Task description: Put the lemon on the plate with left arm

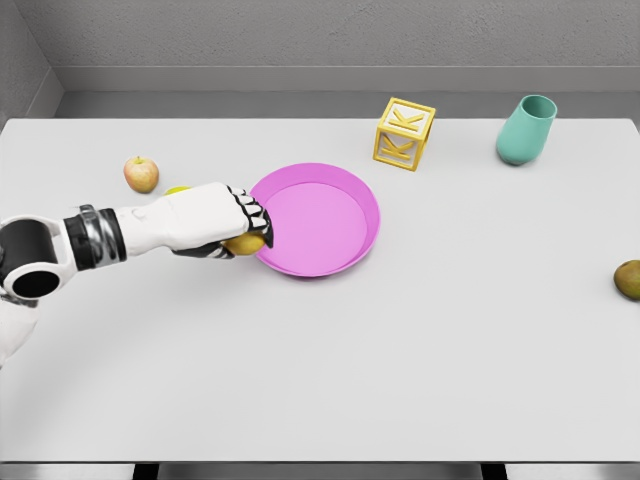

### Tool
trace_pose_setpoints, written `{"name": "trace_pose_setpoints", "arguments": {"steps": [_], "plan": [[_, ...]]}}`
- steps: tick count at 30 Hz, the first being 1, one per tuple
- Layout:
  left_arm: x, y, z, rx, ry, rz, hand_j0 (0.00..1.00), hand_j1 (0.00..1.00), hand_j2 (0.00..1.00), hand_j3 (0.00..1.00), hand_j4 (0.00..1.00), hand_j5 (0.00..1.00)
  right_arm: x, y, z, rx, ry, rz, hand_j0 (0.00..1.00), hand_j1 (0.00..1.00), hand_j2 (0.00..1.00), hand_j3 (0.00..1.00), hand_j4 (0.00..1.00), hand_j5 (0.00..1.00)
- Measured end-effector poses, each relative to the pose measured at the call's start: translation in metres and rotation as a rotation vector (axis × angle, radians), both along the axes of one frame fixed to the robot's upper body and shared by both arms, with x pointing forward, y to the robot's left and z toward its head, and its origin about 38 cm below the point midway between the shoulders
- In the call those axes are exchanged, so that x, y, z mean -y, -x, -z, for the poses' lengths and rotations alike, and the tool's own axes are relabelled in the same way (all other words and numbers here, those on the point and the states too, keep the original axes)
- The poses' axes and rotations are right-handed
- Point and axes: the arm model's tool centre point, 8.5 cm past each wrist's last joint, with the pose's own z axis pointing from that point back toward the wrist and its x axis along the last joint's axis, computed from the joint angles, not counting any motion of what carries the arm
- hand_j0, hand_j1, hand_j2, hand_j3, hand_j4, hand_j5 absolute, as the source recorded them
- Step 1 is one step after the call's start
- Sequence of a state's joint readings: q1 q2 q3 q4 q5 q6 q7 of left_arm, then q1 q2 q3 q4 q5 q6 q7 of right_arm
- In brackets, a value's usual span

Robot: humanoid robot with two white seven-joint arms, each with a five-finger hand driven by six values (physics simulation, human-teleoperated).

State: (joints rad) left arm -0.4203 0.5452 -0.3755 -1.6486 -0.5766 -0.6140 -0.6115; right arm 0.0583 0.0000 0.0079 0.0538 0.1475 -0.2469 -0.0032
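Note:
A yellow lemon [246, 243] shows under the curled fingers of my left hand [240, 225], which is shut on it. The hand holds it right at the left rim of the pink plate [325, 225], which lies mid-table. Most of the lemon is hidden by the fingers, so I cannot tell whether it touches the rim. My left arm reaches in from the lower left. The right arm is out of view.
A small apple [141, 174] lies at the left, behind my forearm. A yellow-green sliver [177, 189] peeks out above my wrist. A yellow letter block [404, 133] and a teal cup [526, 129] stand at the back right. A brownish fruit [628, 279] sits at the right edge.

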Motion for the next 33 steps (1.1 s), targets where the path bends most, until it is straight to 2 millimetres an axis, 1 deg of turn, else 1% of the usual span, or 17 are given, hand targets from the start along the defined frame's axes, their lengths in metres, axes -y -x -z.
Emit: {"name": "trace_pose_setpoints", "arguments": {"steps": [4,6,8,11,14,17,18,19,20,21,23,29,32,33], "plan": [[0.013,-0.007,0.0,0.005,0.015,0.01,0.52,0.52,0.52,0.52,0.52,0.52,0.0,0.0,0.0,0.0,0.0,0.0,1.0,1.0,1.0,1.0,1.0,1.0],[0.019,-0.011,-0.005,0.016,0.024,0.013,0.52,0.52,0.52,0.52,0.52,0.52,0.0,0.0,0.0,0.0,0.0,0.0,1.0,1.0,1.0,1.0,1.0,1.0],[0.025,-0.017,-0.007,0.019,0.036,0.012,0.52,0.52,0.52,0.52,0.52,0.52,0.0,0.0,0.0,0.0,0.0,0.0,1.0,1.0,1.0,1.0,1.0,1.0],[0.039,-0.031,-0.011,0.025,0.036,0.018,0.52,0.52,0.52,0.52,0.52,0.52,0.0,0.0,0.0,0.0,0.0,0.0,1.0,1.0,1.0,1.0,1.0,1.0],[0.056,-0.041,-0.004,0.003,0.037,0.023,0.52,0.52,0.52,0.52,0.52,0.52,0.0,0.0,0.0,0.0,0.0,0.0,1.0,1.0,1.0,1.0,1.0,1.0],[0.072,-0.045,0.008,-0.024,0.035,0.029,0.52,0.52,0.52,0.52,0.52,0.52,0.0,0.0,0.0,0.0,0.0,0.0,1.0,1.0,1.0,1.0,1.0,1.0],[0.076,-0.045,0.01,-0.028,0.035,0.032,0.59,0.59,0.59,0.59,0.59,0.59,0.0,0.0,0.0,0.0,0.0,0.0,1.0,1.0,1.0,1.0,1.0,1.0],[0.079,-0.045,0.012,-0.032,0.038,0.034,0.74,0.74,0.74,0.74,0.74,0.74,0.0,0.0,0.0,0.0,0.0,0.0,1.0,1.0,1.0,1.0,1.0,1.0],[0.081,-0.046,0.012,-0.033,0.041,0.034,0.86,0.86,0.86,0.86,0.86,0.86,0.0,0.0,0.0,0.0,0.0,0.0,1.0,1.0,1.0,1.0,1.0,1.0],[0.083,-0.048,0.009,-0.028,0.044,0.033,0.92,0.92,0.92,0.92,0.92,0.92,0.0,0.0,0.0,0.0,0.0,0.0,1.0,1.0,1.0,1.0,1.0,1.0],[0.084,-0.051,0.003,-0.015,0.048,0.032,0.99,0.99,0.99,0.99,0.99,0.99,0.0,0.0,0.0,0.0,0.0,0.0,1.0,1.0,1.0,1.0,1.0,1.0],[0.083,-0.05,0.004,-0.019,0.056,0.032,1.0,1.0,1.0,1.0,1.0,1.0,0.0,0.0,0.0,0.0,0.0,0.0,1.0,1.0,1.0,1.0,1.0,1.0],[0.085,-0.047,-0.004,-0.003,0.069,0.047,1.0,1.0,1.0,1.0,1.0,1.0,0.0,0.0,0.0,0.0,0.0,0.0,1.0,1.0,1.0,1.0,1.0,1.0],[0.082,-0.045,-0.006,-0.003,0.076,0.051,1.0,1.0,1.0,1.0,1.0,1.0,0.0,0.0,0.0,0.0,0.0,0.0,1.0,1.0,1.0,1.0,1.0,1.0]]}}
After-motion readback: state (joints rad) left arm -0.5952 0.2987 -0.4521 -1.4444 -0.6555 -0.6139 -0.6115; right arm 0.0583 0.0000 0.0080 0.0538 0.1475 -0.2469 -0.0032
